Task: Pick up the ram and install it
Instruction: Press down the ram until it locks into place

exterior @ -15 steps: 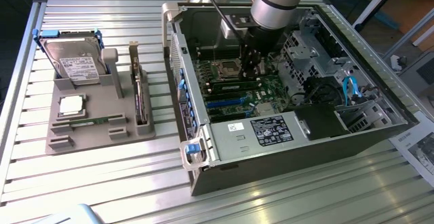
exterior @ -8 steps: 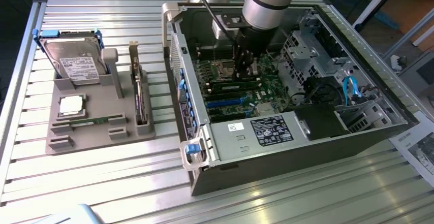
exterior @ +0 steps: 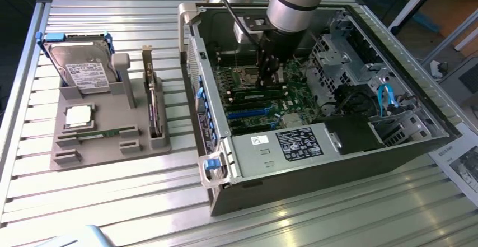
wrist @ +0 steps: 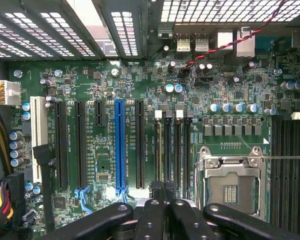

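My gripper reaches down into the open computer case, fingers shut together with nothing seen between them. Just below its tip a ram, a long dark green stick, stands on edge in a slot of the motherboard. I cannot tell whether the tip touches it. A second ram lies in the grey fixture at the exterior view's left. In the wrist view the shut gripper hangs over the row of narrow memory slots, beside the empty processor socket.
The fixture also holds a hard drive, a square silver processor and an upright expansion card. Inside the case are a power supply, blue cables and drive cages. Long expansion slots lie beside the memory slots.
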Motion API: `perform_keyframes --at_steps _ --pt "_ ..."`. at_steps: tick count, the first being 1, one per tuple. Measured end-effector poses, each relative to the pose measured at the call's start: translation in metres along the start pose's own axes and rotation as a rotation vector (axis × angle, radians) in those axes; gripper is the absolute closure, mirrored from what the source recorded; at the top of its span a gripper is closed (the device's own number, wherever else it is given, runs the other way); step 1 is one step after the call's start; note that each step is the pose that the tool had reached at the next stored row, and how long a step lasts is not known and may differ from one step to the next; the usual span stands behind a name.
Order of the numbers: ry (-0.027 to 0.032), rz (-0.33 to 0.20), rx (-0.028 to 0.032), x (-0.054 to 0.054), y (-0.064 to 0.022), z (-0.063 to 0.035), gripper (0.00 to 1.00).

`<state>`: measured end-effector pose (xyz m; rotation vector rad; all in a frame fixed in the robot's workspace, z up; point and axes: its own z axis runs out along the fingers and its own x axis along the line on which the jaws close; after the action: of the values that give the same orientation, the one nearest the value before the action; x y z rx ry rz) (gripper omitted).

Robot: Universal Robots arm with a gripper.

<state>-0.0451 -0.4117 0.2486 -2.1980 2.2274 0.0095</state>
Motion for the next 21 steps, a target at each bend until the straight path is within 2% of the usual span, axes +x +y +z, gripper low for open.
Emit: perform_keyframes --at_steps 6,20,21 --pt "0.0001 0.0 0.0 0.0 0.0 0.0081 0.9" --pt "0.0002 0.0 0.0002 0.0 0.0 0.0113 0.9" --pt "-0.0003 0.0 0.0017 0.0 0.0001 0.0123 0.9"
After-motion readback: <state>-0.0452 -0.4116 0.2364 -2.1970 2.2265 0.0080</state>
